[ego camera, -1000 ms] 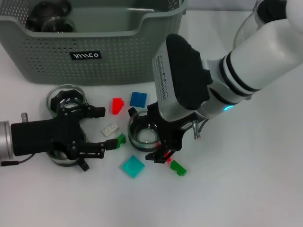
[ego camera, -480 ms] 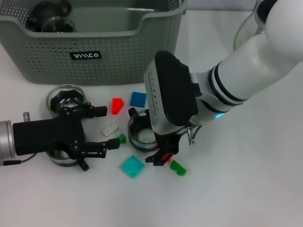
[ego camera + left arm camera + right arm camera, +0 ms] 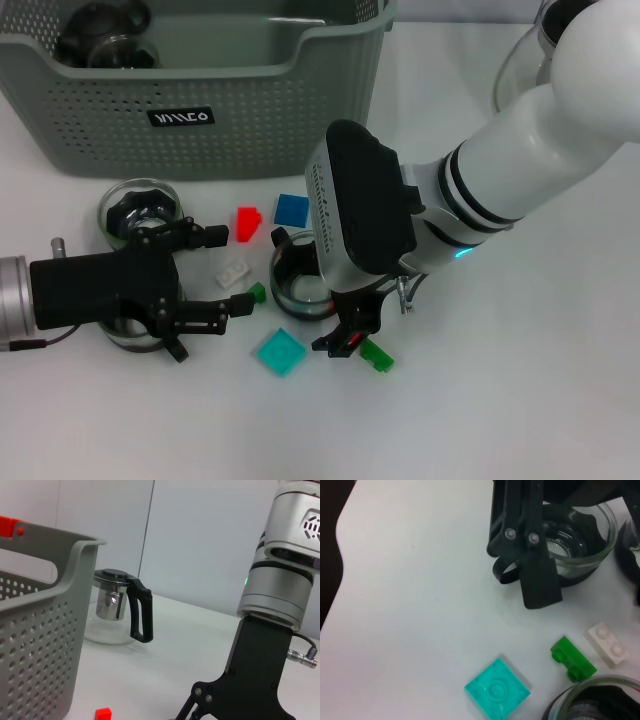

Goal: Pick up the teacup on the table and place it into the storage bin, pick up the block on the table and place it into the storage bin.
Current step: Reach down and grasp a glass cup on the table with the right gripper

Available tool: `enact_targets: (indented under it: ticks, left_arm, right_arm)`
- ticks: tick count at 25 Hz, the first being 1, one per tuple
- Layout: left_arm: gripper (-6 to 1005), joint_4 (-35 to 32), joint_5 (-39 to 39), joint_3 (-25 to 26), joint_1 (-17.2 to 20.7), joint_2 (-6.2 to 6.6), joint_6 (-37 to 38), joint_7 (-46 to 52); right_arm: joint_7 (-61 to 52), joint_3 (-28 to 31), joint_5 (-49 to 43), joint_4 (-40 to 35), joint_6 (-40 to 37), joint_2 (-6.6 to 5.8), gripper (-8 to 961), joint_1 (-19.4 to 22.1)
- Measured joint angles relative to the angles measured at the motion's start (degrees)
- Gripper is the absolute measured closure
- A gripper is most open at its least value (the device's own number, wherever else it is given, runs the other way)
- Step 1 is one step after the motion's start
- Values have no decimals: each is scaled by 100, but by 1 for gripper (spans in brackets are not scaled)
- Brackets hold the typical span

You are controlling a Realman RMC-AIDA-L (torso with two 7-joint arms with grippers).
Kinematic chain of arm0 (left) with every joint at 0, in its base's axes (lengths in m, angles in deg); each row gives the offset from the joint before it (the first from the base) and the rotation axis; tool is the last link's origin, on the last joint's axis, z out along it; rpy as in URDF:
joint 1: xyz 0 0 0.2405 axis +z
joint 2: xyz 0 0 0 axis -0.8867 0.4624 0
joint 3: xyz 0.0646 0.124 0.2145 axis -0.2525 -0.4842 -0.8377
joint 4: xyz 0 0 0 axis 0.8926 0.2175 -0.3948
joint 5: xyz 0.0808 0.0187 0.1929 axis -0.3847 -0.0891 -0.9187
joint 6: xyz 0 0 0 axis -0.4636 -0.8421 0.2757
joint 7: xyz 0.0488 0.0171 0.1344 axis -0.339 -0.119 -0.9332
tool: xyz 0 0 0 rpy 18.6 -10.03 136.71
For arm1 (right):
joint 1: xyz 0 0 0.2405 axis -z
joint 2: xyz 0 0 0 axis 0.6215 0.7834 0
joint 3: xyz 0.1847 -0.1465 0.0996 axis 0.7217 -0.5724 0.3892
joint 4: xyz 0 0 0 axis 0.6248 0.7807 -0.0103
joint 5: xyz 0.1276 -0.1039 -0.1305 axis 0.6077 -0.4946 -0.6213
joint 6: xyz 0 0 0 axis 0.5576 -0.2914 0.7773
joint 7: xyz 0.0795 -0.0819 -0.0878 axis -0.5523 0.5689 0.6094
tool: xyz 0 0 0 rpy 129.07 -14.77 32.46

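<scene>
The grey-green storage bin (image 3: 250,110) stands at the back left, and its perforated wall (image 3: 30,645) also shows in the left wrist view. One teacup (image 3: 300,285) sits mid-table right behind my right gripper (image 3: 340,340). That gripper hangs low over the table, open over a small red block (image 3: 352,342). My left gripper (image 3: 215,270) is open, with a white block (image 3: 232,272) between its fingertips and a green block (image 3: 256,292) at the near one. It lies over a second teacup (image 3: 130,330); a third (image 3: 140,210) stands behind it.
Loose blocks lie around: red (image 3: 246,224), blue (image 3: 292,209), teal (image 3: 281,351) and green (image 3: 376,354). A dark teacup (image 3: 100,30) sits inside the bin. A clear glass pitcher with a black handle (image 3: 117,607) stands at the back right.
My right gripper has sunk a little toward the table and the front edge. The left arm and the loose blocks have stayed put.
</scene>
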Motion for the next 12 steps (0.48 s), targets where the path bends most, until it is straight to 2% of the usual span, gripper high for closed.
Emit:
enact_targets:
  ticks: [7,12]
  left_arm:
    - [66,0,0,0,18,0,-1,0]
    - [66,65,-9,-3,23,-8,-41,-6]
  right_arm:
    - [-210,-21,-3,11,16,0,9,-4]
    - [-315,-23,-11,18,-96,-15,129,-50]
